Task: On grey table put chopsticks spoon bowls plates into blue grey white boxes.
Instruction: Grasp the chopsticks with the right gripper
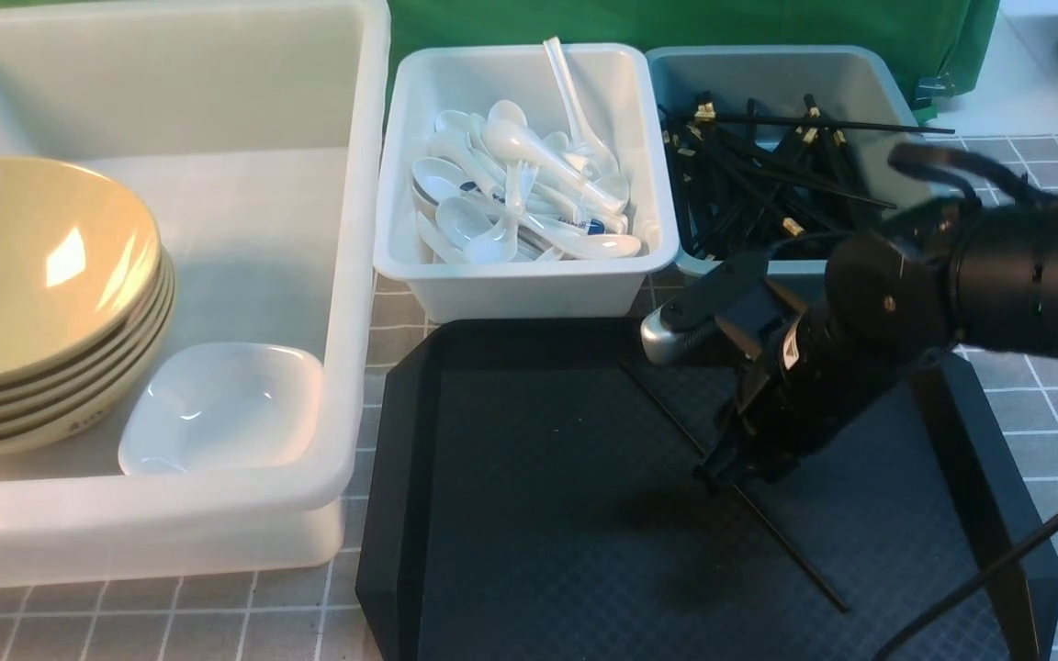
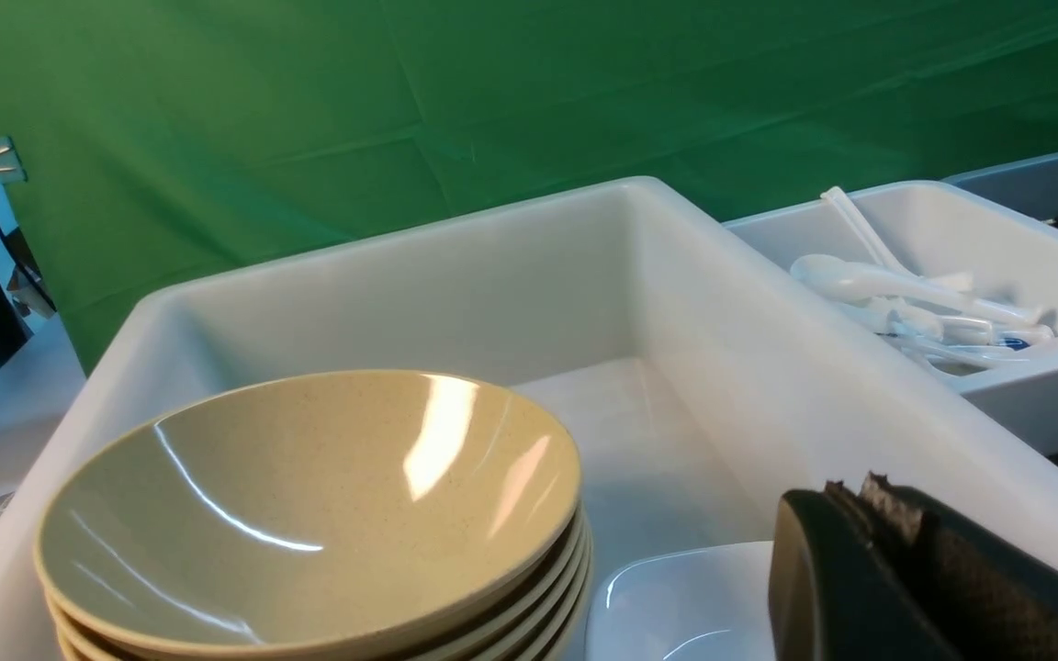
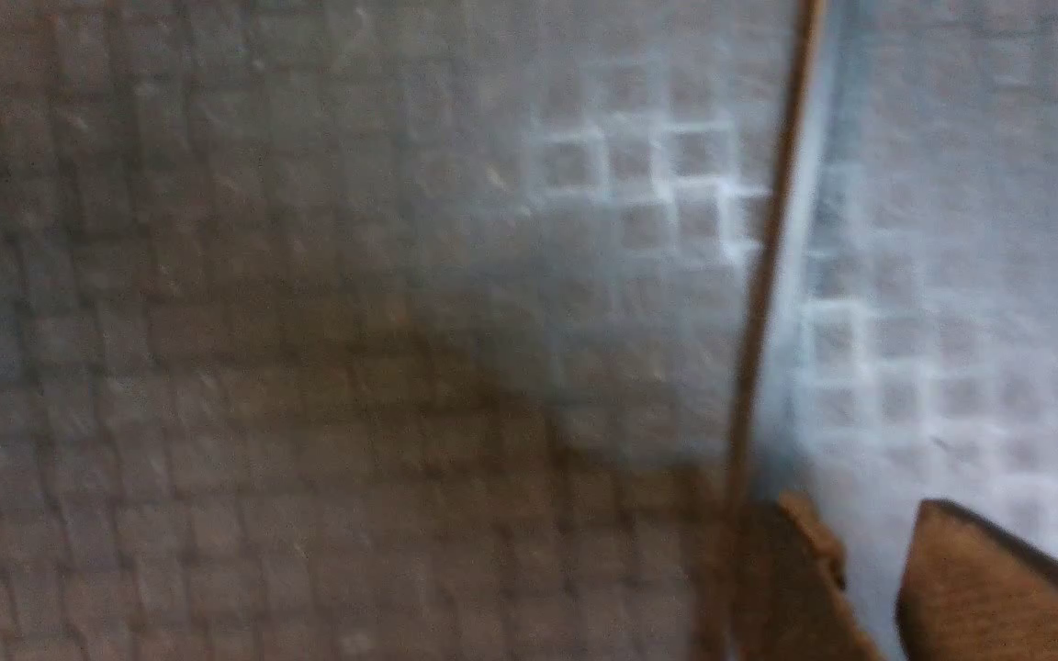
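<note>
The black octagonal tray [image 1: 529, 551] sits on the grey gridded surface [image 1: 217, 620]. A lone black chopstick [image 1: 791, 551] lies slantwise on the tray's floor, its middle hidden behind the right pincer [image 3: 869, 560]. That pincer is spread, low over the tray, with a clear gap between its fingers; the chopstick runs along the outer side of one finger rather than through the gap, and whether they touch I cannot tell.

Left of the tray stands the large translucent white tub [image 1: 368, 275]. It holds a stack of tan-yellow bowls [image 1: 42, 266] and, between the stack and the tub wall nearest the tray, a rounded-square white dish [image 1: 221, 408]. The left pincer [image 2: 864, 491] is pressed together, with nothing visible between its tips.

Just beyond the tray's far edge is the small white bin [image 1: 529, 294], filled with a jumble of glossy white soup spoons [image 1: 511, 202]. To its right, also beyond the tray, the blue-grey bin [image 1: 768, 64] holds a heap of black chopsticks with gold bands [image 1: 759, 174], one of them jutting over the rim.
</note>
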